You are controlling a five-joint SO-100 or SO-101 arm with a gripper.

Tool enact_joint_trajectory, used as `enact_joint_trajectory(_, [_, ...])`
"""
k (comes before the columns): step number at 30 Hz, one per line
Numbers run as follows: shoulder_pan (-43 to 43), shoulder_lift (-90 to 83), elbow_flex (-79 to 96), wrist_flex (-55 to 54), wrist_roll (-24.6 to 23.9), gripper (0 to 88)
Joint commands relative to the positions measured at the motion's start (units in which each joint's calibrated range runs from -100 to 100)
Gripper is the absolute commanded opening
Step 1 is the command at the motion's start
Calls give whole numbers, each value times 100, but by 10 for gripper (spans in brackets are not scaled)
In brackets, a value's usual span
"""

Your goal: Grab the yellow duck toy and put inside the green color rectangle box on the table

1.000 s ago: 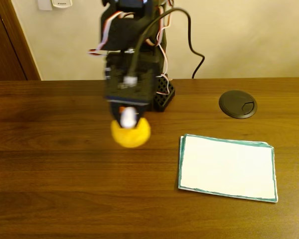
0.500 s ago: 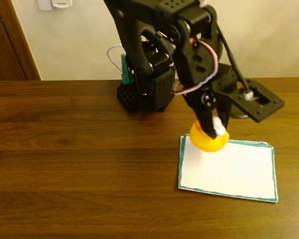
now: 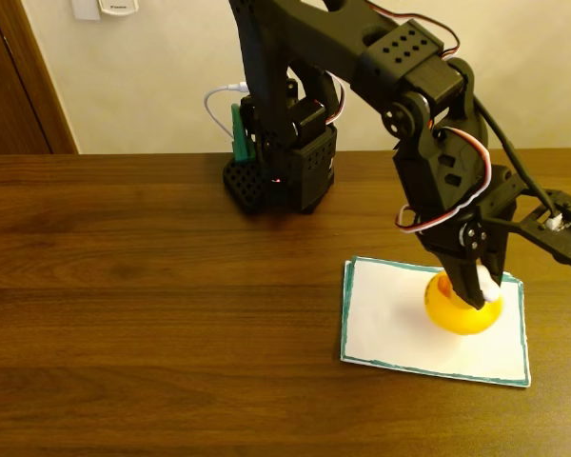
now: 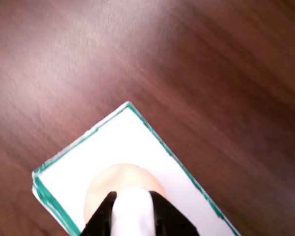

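The yellow duck toy (image 3: 462, 312) is over the right half of the green color rectangle box (image 3: 400, 324), a white sheet with a green border lying on the dark wood table (image 3: 152, 324). I cannot tell whether the duck touches the sheet. My gripper (image 3: 474, 290) comes down from the upper left and is shut on the duck, its black fingers and the white cap covering the duck's top. In the wrist view the duck (image 4: 108, 184) looks pale and blurred at the bottom, held by the gripper (image 4: 132, 216) above the sheet (image 4: 113, 142).
The arm's black base (image 3: 281, 176) stands at the back centre of the table with a white cable. A brown door frame (image 3: 19, 76) is at the far left. Bare tabletop lies left of and in front of the sheet.
The arm swung from the table's centre to the right with the duck in its grip. The duck went from left of the sheet to over its right half, and lower.
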Motion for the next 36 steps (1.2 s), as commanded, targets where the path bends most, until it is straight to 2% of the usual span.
enact_joint_trajectory(1, [6, -3, -103, -161, -54, 2])
enact_joint_trajectory(6, [50, -47, 197, -366, -127, 14])
enact_joint_trajectory(8, [50, -47, 234, -366, -147, 140])
enact_joint_trajectory(11, [59, -65, 298, -323, -171, 258])
enact_joint_trajectory(12, [59, -108, 352, -315, -195, 335])
enact_joint_trajectory(14, [67, -239, 461, -298, -210, 358])
enact_joint_trajectory(25, [904, -3338, 516, 1577, -44, 353])
enact_joint_trajectory(27, [1305, -3845, 762, 1927, -29, 275])
enact_joint_trajectory(30, [2551, -4770, 1991, 1978, 122, 44])
enact_joint_trajectory(31, [2987, -5119, 2400, 1961, 200, 2])
enact_joint_trajectory(36, [4634, -5783, 3466, 1858, 440, 2])
